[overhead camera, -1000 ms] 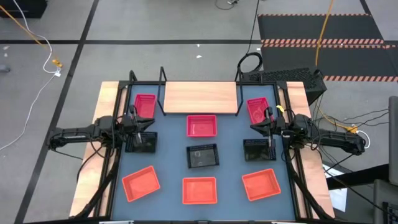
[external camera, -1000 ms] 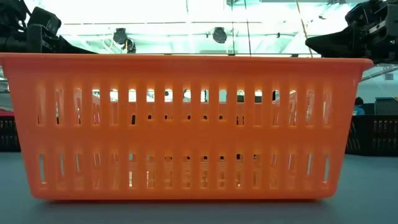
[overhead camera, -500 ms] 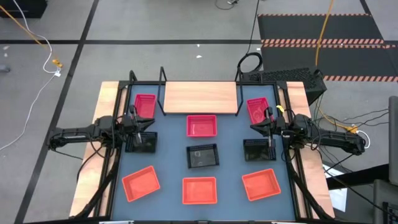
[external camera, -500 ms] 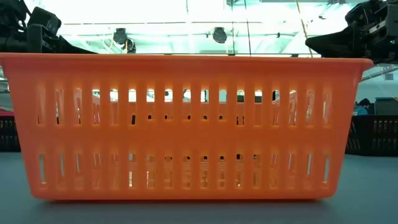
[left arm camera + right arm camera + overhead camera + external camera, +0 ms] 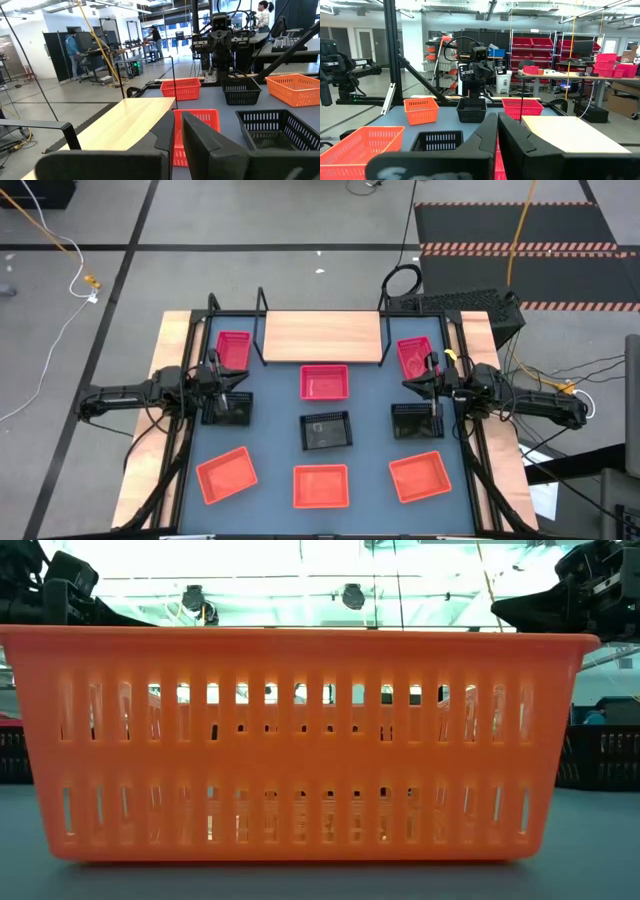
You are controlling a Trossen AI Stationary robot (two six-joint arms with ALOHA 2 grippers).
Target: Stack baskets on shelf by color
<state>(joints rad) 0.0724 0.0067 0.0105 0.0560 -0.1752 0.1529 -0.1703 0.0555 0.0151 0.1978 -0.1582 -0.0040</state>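
Nothing has moved since the earlier frames: both arms and all nine baskets sit exactly as they did. The left gripper (image 5: 232,388) hovers above a black basket (image 5: 228,409) at the desk's left side, and the right gripper (image 5: 418,387) hovers above another black basket (image 5: 415,420) on the right. In each wrist view the two fingers stand close together with only a narrow slot between them, and neither holds anything.

The shelf (image 5: 323,337) is bare at the far edge of the desk (image 5: 270,440). A pink basket (image 5: 233,349) lies beside its left end, another (image 5: 414,356) beside its right end, and a third (image 5: 325,381) just in front. The third black basket (image 5: 327,430) sits mid-desk, with three orange baskets (image 5: 321,485) along the near edge.

With nothing stacked yet, the risks lie ahead. Nearly closed fingers may ride down onto a rim instead of straddling it and shove the light basket aside. The perforated walls could snag a fingertip. Both arms reaching for the shelf together could collide, and the pink baskets beside it could be knocked.
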